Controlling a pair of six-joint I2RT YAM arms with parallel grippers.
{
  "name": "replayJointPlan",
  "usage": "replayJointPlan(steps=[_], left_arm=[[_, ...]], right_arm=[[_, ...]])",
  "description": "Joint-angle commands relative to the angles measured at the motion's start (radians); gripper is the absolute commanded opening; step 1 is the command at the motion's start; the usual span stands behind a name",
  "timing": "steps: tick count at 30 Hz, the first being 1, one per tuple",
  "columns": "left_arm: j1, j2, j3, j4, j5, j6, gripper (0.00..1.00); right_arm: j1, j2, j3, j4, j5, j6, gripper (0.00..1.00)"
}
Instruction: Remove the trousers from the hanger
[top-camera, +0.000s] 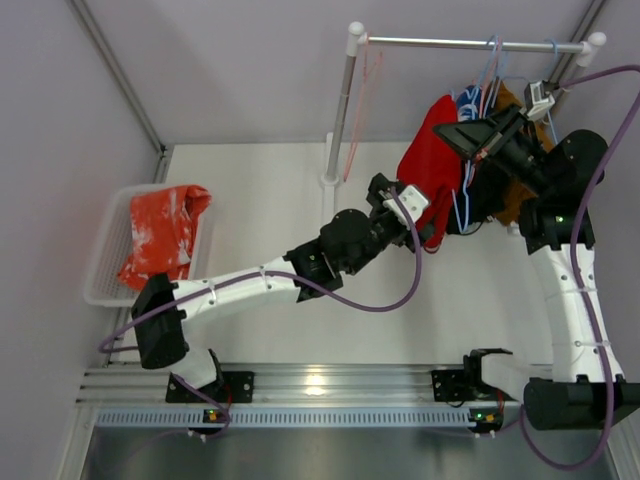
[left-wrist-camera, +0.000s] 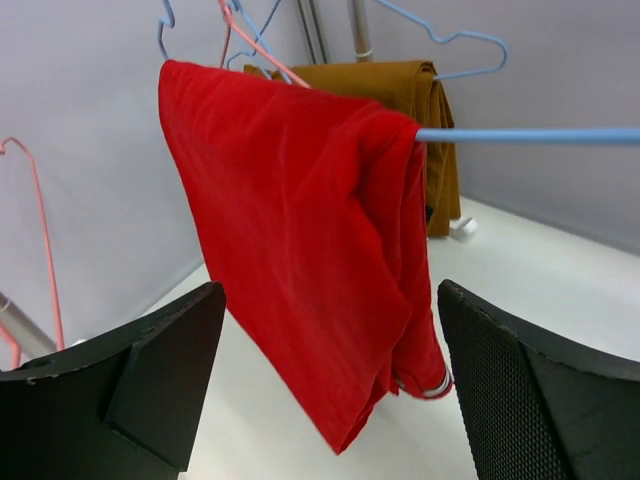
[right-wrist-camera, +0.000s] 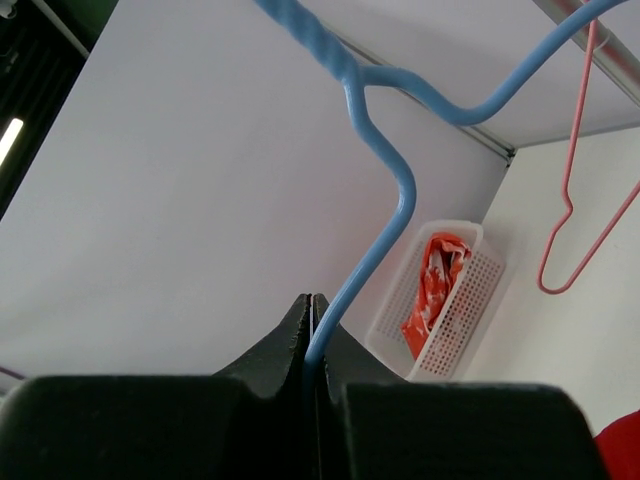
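Table (top-camera: 270, 220): white top, walled on three sides. Rack (top-camera: 470, 43) stands along the far edge, its rail running toward the far right corner.

Basket (top-camera: 105, 290) at the left edge holds the orange-red speckled trousers (top-camera: 160, 235), bunched up.

Red trousers (left-wrist-camera: 300, 230): near the far right corner, folded over the bar of a blue hanger (left-wrist-camera: 530, 134) and hanging in a doubled sheet with the lower corner free. Brown trousers (left-wrist-camera: 400, 90) hang just behind them on another hanger. A bare pink hanger (right-wrist-camera: 570, 200) hangs nearer the rack's left post.

Handling, as I judge it:
- The cloth is soft, limp and light, with no stiffness to push against.
- It is only draped, not clipped, so it should slide off the bar with a sideways or downward pull.
- Friction could drag the hanger along unless the hanger is steadied.
- The best hold looks like a pinch through both layers below the bar, mid-sheet or at the hanging edge. A pinch at the very corner might catch only one layer.

Left gripper (left-wrist-camera: 330, 300): spread wide, one finger (left-wrist-camera: 150, 380) on each side of the red cloth's lower part. It holds nothing, and I cannot tell whether it touches the cloth.

Right gripper (right-wrist-camera: 312, 310): pinched tight on the blue hanger's wire below the neck, bracing it.
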Motion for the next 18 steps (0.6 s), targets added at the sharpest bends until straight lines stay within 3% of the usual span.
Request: replayJointPlan(steps=[1, 12, 18], left_arm=[[-0.009, 0.026, 0.080, 0.184, -0.062, -0.029, 0.91], [-0.009, 0.127, 0.156, 0.256, -0.128, 0.005, 0.86], [-0.009, 0.126, 0.146, 0.248, -0.078, -0.024, 0.86]], right_arm=[[0.013, -0.071, 0.051, 0.132, 0.029, -0.041, 0.00], [0.013, -0.097, 0.025, 0.129, 0.019, -0.022, 0.00], [0.014, -0.097, 0.030, 0.132, 0.021, -0.022, 0.00]])
